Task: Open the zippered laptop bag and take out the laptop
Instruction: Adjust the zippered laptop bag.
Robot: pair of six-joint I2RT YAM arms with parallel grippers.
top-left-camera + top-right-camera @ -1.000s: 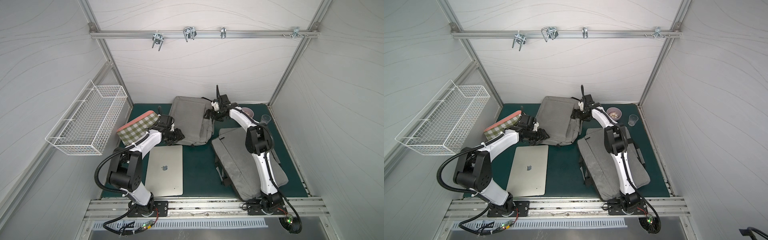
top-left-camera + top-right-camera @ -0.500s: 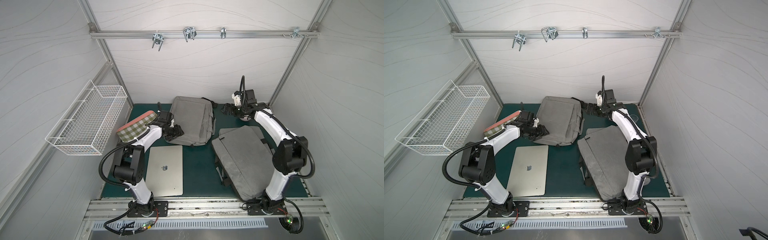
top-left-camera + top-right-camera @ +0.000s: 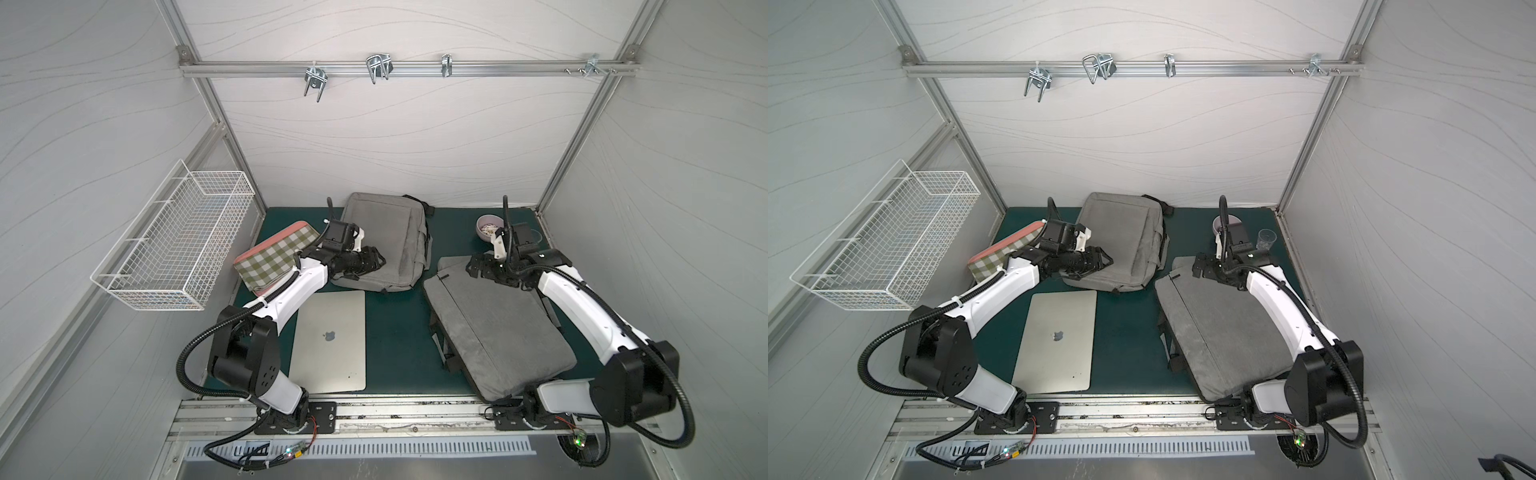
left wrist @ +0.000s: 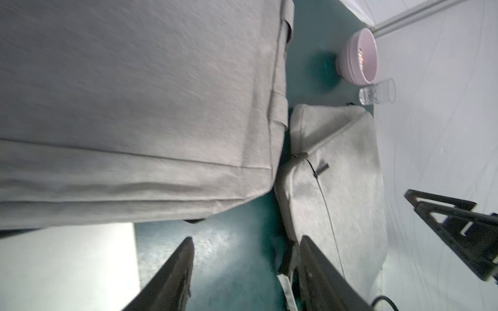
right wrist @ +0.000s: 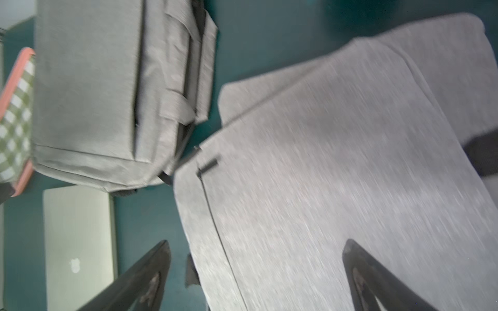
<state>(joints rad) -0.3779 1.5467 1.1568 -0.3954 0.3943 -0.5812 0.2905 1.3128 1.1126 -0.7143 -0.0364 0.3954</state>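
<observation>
Right wrist view smears the laptop bag point(image 5: 336, 175) and its zipper pull point(image 5: 208, 165).

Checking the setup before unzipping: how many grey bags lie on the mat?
2. The backpack-style bag lies at the back centre; the flat bag lies on the right, under the right arm. A paler grey layer beneath it may be its flap or another bag.
</observation>
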